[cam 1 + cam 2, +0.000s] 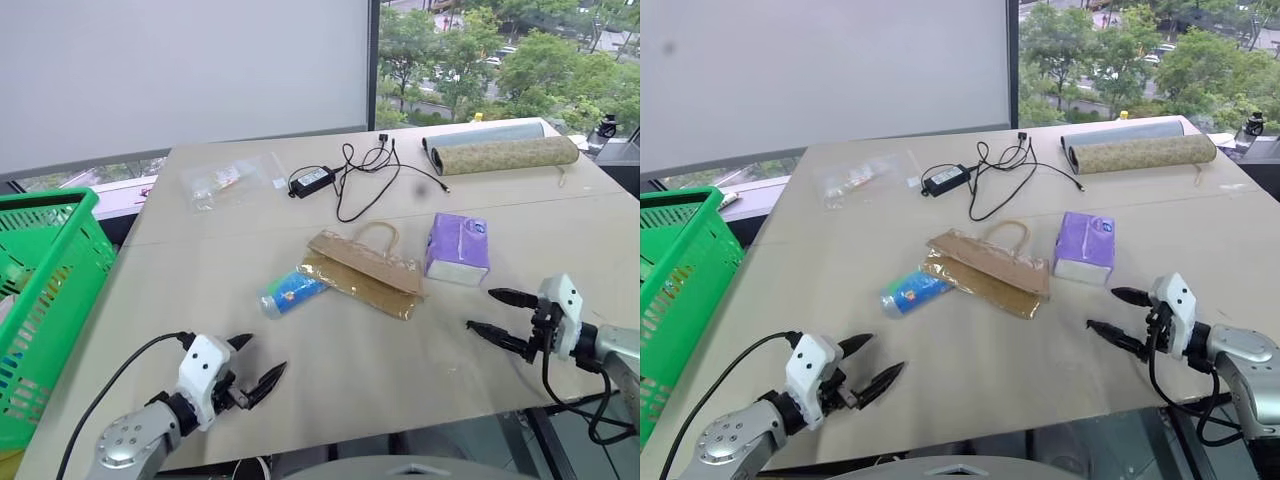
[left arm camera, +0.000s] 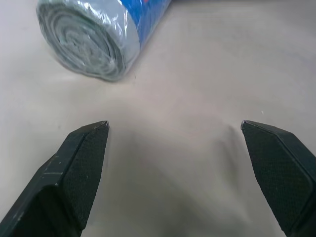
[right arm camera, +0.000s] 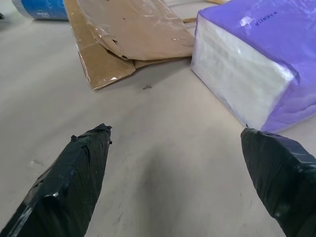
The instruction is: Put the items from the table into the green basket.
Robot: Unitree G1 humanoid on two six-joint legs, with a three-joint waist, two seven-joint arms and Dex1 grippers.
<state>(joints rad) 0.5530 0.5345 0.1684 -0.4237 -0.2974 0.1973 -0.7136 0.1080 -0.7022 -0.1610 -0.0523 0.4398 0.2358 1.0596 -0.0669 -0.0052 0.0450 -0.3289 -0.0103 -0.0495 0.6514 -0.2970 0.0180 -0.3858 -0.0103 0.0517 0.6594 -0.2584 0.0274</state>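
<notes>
All three items are on the bench (image 1: 330,400), and none is in the green basket (image 1: 45,300) yet, which sits off the bench's left edge. The left pincer (image 1: 250,375) is wide and holds nothing; it hangs low over the bench near the blue-and-white pack (image 1: 292,292). That pack is round and lies on its side, so I think a bump from one finger could make it roll away before the pincer shuts. The right pincer (image 1: 500,318) is wide and empty too, and the purple tissue pack (image 1: 458,247) is just past it. That pack is soft, so a hard squeeze could squash it, and a grab at a corner could let it slip out. The flat brown bag (image 1: 365,268) lies between the two packs and seems to touch the blue-and-white one, so lifting one could drag the other. It is very flat, so the fingers may just scrape the bench. Farther back are a black charger with its cable (image 1: 345,175), a clear plastic bag (image 1: 232,180) and two rolled mats (image 1: 500,148). Nothing stands between the pincers and the packs.
</notes>
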